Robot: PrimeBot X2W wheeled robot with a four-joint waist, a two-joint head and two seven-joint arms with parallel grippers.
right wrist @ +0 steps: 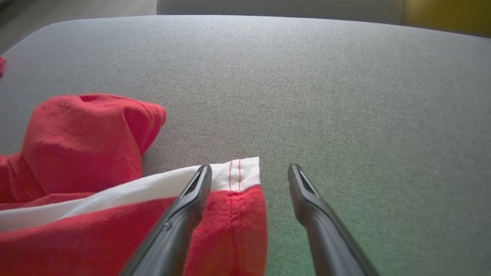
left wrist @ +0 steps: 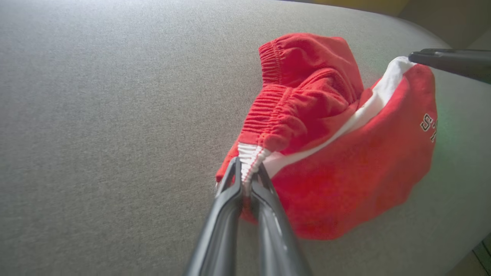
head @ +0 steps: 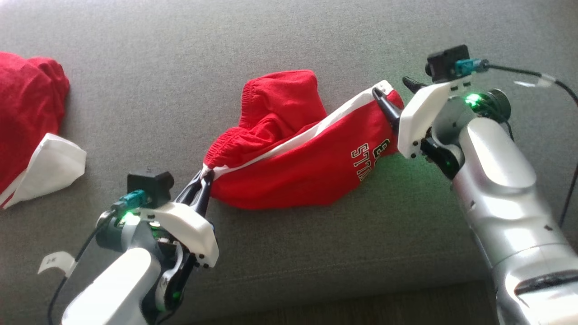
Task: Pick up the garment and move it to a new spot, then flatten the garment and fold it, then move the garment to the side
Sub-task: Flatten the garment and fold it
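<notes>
The garment (head: 289, 167) is a pair of red shorts with a white side stripe and white lettering, bunched on the grey cushion (head: 289, 40). My left gripper (head: 205, 174) is shut on the white end of the elastic waistband (left wrist: 253, 153) at the garment's near-left corner. At the far right corner my right gripper (head: 392, 85) stands open. In the right wrist view the gripper (right wrist: 249, 168) has the stitched hem corner (right wrist: 241, 191) between its jaws, with the left finger (right wrist: 184, 214) over the cloth. The left wrist view shows the garment (left wrist: 345, 161) stretched toward a right finger (left wrist: 448, 61).
Another red and white cloth (head: 27, 117) lies at the left edge of the cushion. A white tag (head: 56, 262) hangs off my left arm's cable. The cushion's front edge (head: 316, 302) runs along the bottom, with darker floor beyond it.
</notes>
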